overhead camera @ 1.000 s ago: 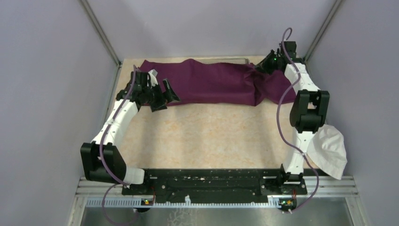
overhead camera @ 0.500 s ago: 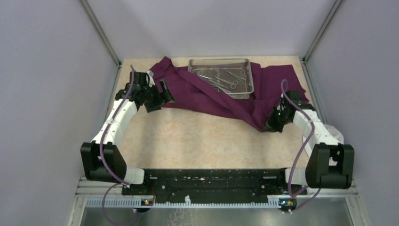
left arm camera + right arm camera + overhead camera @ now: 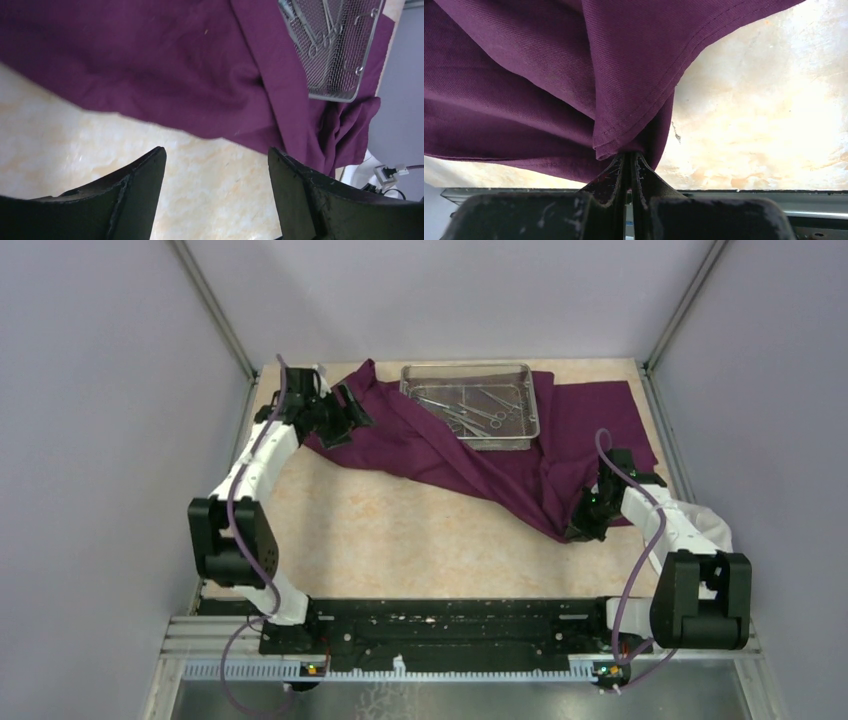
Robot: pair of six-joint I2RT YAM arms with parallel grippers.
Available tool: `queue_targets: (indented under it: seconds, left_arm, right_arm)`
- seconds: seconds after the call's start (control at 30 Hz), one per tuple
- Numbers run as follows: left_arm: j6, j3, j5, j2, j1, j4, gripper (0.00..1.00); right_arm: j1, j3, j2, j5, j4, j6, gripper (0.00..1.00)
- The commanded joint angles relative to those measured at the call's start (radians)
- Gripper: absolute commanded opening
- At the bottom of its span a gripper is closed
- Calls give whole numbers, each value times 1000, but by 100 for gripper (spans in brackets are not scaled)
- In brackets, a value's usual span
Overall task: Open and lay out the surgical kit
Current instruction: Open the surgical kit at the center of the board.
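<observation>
Your right gripper is pinching a corner of the purple wrap at its near right end. Your left gripper hangs spread, holding nothing, above the wrap's left edge. The mesh tray sits on the wrap at the back, steel instruments inside, seemingly overlapping

Deep plum-purple cloth wrap, plain, fine diagonal twill weave with matching stitched hem; wire-mesh tray silver, small grid pattern; instruments bright steel-grey; table pale beige mottled with cream and orange marbling; surrounding walls flat lavender-grey, unpatterned.
</observation>
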Motion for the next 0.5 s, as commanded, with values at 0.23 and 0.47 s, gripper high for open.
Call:
queue_targets:
  seconds: [0.23, 0.47]
  left_arm:
    - [-200, 21, -57, 287, -46, 753, 74]
    - [-261, 181, -137, 509, -63, 853, 68]
  right_arm:
    - [0, 51, -7, -25, 1, -48, 0]
    - [0, 60, -14, -27, -11, -60, 0]
